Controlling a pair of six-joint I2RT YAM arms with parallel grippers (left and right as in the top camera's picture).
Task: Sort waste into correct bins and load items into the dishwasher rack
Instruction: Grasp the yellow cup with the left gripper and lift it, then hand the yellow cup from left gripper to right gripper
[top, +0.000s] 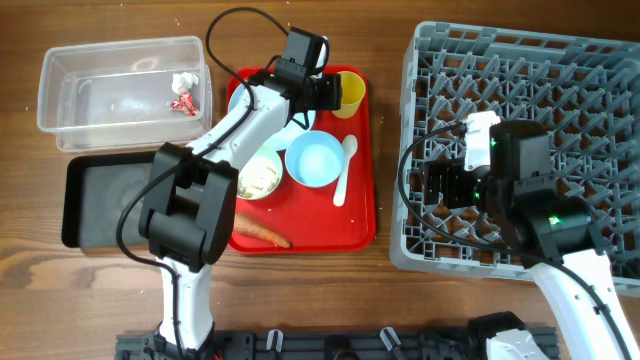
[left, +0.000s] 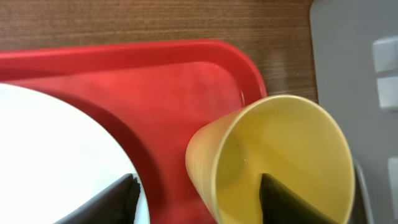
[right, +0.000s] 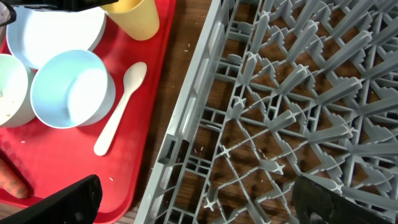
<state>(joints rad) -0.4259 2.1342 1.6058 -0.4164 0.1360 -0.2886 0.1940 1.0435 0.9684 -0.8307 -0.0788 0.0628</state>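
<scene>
I am working on the yellow cup (top: 349, 93), which is standing at the upper right corner of the red tray (top: 355, 215), near the top middle of the overhead frame. The left gripper (left: 200, 202) is spread around the cup's near wall: one finger (left: 292, 202) is inside the mouth and the other is outside, beside the plate (left: 56, 155). It is not squeezing anything yet. To do this well, I am planning to close gently on that wall alone. Then I would lift straight up so the cup is not dragging on the tray lip, and carry it right toward the rack (top: 560, 90). A thin rim pinch could be letting the cup swing or slip, so I am judging a slow pace wise. The right gripper (right: 199, 202) is hanging wide apart and empty over the rack's left side, well placed to receive or steady things.

Counting outward:
- On the tray I am seeing one cup, one plate, one blue bowl (top: 316, 159) and one white spoon (top: 345, 170).
- One green bowl (top: 279, 165) is holding rice scraps (top: 257, 181), and one carrot (top: 262, 233) is lying at the tray's lower edge.
- At the left there are two bins, a clear tub (top: 100, 95) holding one wrapper (top: 184, 95) and a black tray (top: 100, 200) below it.
- There is one rack.
</scene>
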